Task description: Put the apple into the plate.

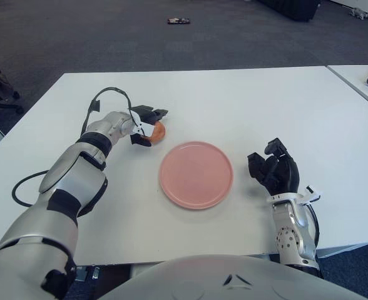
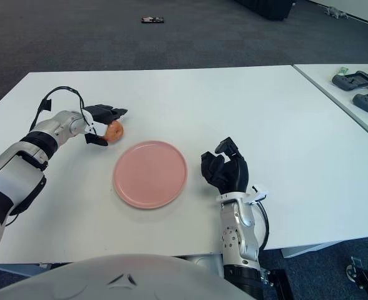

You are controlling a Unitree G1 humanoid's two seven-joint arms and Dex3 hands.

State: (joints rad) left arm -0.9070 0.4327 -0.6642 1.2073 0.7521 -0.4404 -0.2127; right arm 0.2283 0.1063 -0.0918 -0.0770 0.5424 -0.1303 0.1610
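Note:
An orange-red apple [image 1: 158, 132] sits on the white table [image 1: 246, 106], just left of and behind the pink plate [image 1: 196, 174]. My left hand [image 1: 153, 128] reaches in from the left and is still open around the apple, with fingers [image 1: 153, 113] over its top and the thumb at its lower left side. The hand hides part of the apple. The plate holds nothing. My right hand [image 1: 271, 164] shows upright to the right of the plate, fingers loosely bent, holding nothing.
A second white table [image 2: 347, 94] stands at the right with black devices [image 2: 356, 80] on it. A small dark object [image 1: 178, 20] lies on the carpet far behind. A black cable [image 1: 109, 92] loops over my left wrist.

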